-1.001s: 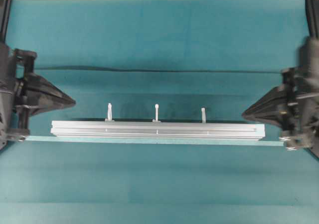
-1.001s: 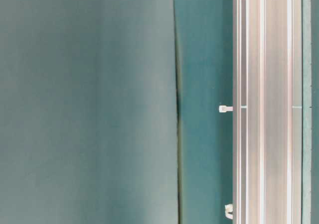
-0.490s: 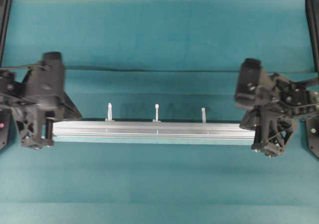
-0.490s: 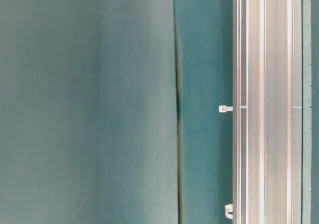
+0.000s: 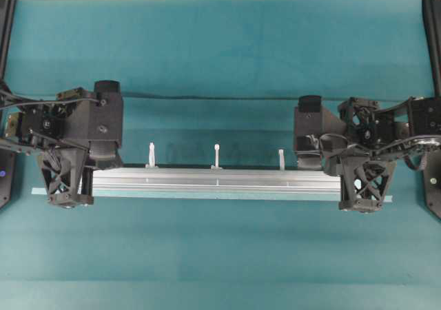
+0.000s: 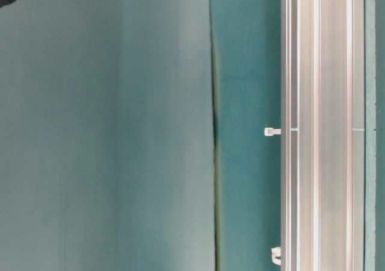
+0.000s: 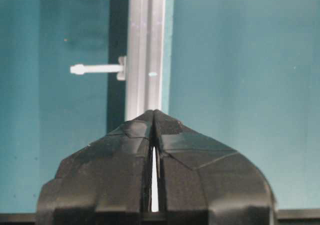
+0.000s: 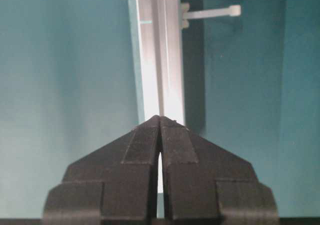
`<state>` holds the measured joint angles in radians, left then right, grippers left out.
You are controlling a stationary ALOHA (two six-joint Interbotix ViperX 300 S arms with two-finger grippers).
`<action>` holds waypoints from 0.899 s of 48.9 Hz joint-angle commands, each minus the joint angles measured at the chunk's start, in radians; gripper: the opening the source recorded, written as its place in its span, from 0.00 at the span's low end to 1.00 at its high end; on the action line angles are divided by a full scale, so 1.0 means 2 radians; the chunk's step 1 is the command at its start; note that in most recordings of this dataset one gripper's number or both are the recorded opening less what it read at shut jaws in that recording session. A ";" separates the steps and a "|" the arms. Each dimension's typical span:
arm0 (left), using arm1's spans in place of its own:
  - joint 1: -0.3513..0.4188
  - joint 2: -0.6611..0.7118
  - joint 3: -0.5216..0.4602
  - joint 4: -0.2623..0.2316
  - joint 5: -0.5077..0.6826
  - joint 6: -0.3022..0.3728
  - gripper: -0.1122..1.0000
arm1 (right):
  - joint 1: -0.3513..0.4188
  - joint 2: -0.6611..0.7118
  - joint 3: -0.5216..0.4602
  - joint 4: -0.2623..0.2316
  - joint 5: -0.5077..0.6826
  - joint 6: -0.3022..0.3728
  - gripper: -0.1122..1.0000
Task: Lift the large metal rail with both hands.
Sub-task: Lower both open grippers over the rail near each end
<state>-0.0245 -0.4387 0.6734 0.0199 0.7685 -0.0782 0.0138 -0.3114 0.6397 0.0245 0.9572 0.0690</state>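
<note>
A: Overhead first. Large metal rail point(image 5: 217, 181) flat on the teal table point(image 5: 220, 48), lengthwise left to right, three cable ties point(image 5: 216, 156) sticking out the far side. Left gripper point(image 5: 81, 179) over the left end, right gripper point(image 5: 350, 179) over the right end. Not lifted yet, judging by the rail sitting flush along the pale tape strip point(image 5: 207, 196).

B: Fingers?

A: Hidden under the bodies from above. Can't tell contact either.

B: Table-level?

A: Only a stretch of rail point(image 6: 322, 126) with two ties; no grippers apart from a dark scrap in the top-left corner. Useless for grip.

B: Left wrist?

A: Fingertips point(image 7: 137, 130) pressed together, pointing along the rail point(image 7: 145, 50), tips over its end. Nothing between them. Touching or hovering: unclear.

B: Right wrist?

A: Same picture. Fingertips point(image 8: 172, 135) meeting at the tip, thin slit behind, nothing held, rail point(image 8: 160, 50) running away ahead. Height over it unreadable.

B: So remaining?

A: Everything: open, straddle, clamp both ends, raise together.
</note>
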 commanded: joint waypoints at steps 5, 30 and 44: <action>-0.003 -0.006 -0.006 0.002 -0.003 0.000 0.12 | -0.004 0.003 -0.004 -0.001 -0.006 -0.005 0.24; -0.011 0.024 -0.002 0.002 0.000 -0.017 1.00 | -0.002 0.008 0.020 -0.023 -0.048 -0.002 0.97; -0.010 0.054 0.021 0.001 -0.010 -0.016 1.00 | -0.002 0.035 0.030 -0.029 -0.071 -0.003 0.97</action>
<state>-0.0430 -0.3375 0.7164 0.0199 0.7593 -0.1104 0.0077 -0.2623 0.6980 -0.0307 0.8406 0.0660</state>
